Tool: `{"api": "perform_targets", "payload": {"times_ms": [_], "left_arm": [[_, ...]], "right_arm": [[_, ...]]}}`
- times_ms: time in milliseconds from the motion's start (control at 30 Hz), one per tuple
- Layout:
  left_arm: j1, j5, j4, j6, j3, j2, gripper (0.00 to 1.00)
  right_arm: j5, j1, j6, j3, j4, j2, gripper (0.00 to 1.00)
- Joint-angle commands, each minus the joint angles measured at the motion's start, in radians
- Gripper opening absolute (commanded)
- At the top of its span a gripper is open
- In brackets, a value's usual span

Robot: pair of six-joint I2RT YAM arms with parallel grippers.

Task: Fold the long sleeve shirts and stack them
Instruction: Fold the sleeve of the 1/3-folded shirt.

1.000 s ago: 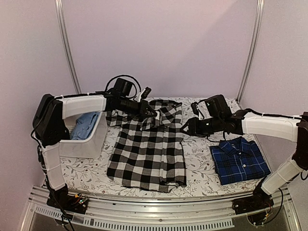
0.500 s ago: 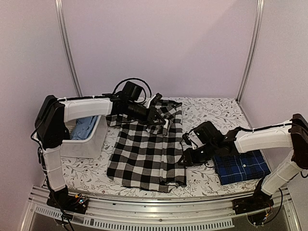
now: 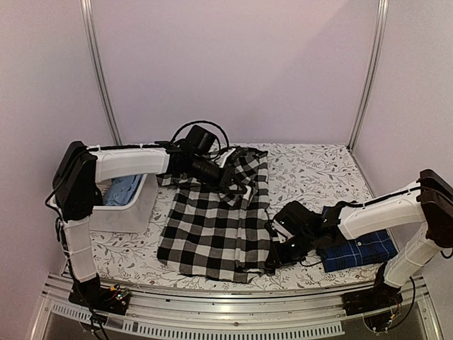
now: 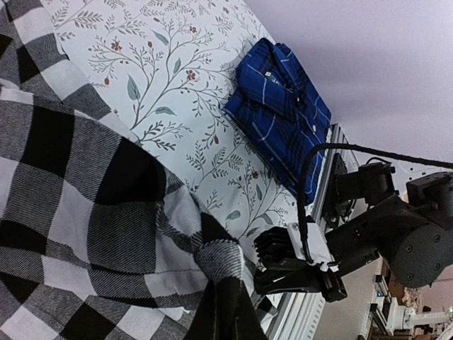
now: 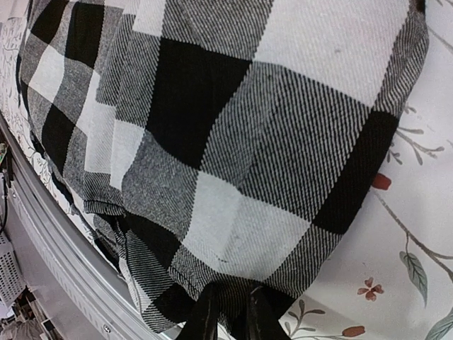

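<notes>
Black-and-white check shirt [image 3: 212, 227]: lies flat in the middle of the floral tabletop [image 3: 311, 170], collar end toward the back wall, hem toward the arm bases. Its right side is folded inward along its length.
Navy plaid shirt [image 3: 361, 248]: folded into a compact rectangle on the right of the tabletop. It sits well apart from the check shirt's collar end, and the right arm partly covers it from above. The left wrist view shows it [image 4: 283, 106] with the collar up and buttons showing.
Right gripper [image 3: 277, 253]: low at the check shirt's near right corner, close to the tabletop's front edge.
Right fingers [image 5: 205, 315]: drawn nearly together, with the dark edge of the check cloth [image 5: 233, 142] between them.
Left gripper [image 3: 232, 183]: reached across to the upper part of the check shirt, beside the collar.
Left fingers: pressed together. The left wrist view shows bunched check cloth [image 4: 85, 184] on its left side, and they can be picked out at the bottom.
White bin [image 3: 138, 209]: stands at the left of the tabletop, just beside the check shirt's left sleeve side.
Light blue cloth [image 3: 126, 185]: crumpled inside the bin.
</notes>
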Motion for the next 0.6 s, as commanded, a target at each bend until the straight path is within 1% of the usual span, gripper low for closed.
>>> {"api": "perform_targets", "payload": {"times_ms": [0, 100, 200, 300, 400, 567], "left_arm": [[-0.035, 0.016, -0.031, 0.032, -0.015, -0.020, 0.00], [-0.056, 0.016, -0.049, 0.042, -0.019, -0.022, 0.00], [-0.077, 0.014, -0.059, 0.049, -0.040, -0.024, 0.00], [-0.097, 0.011, -0.069, 0.056, -0.058, -0.019, 0.00], [-0.114, 0.006, -0.073, 0.058, -0.072, -0.012, 0.00], [-0.135, -0.012, -0.073, 0.051, -0.071, 0.001, 0.00]], "right_arm": [[0.008, 0.021, 0.038, -0.015, -0.008, -0.009, 0.14], [0.052, 0.020, 0.045, 0.002, -0.037, -0.062, 0.15], [0.129, -0.004, 0.043, 0.028, -0.094, -0.139, 0.23], [0.177, -0.057, 0.044, 0.022, -0.098, -0.230, 0.35], [0.207, -0.114, 0.035, 0.027, -0.095, -0.284, 0.42], [0.213, -0.164, 0.009, 0.050, -0.066, -0.296, 0.46]]}}
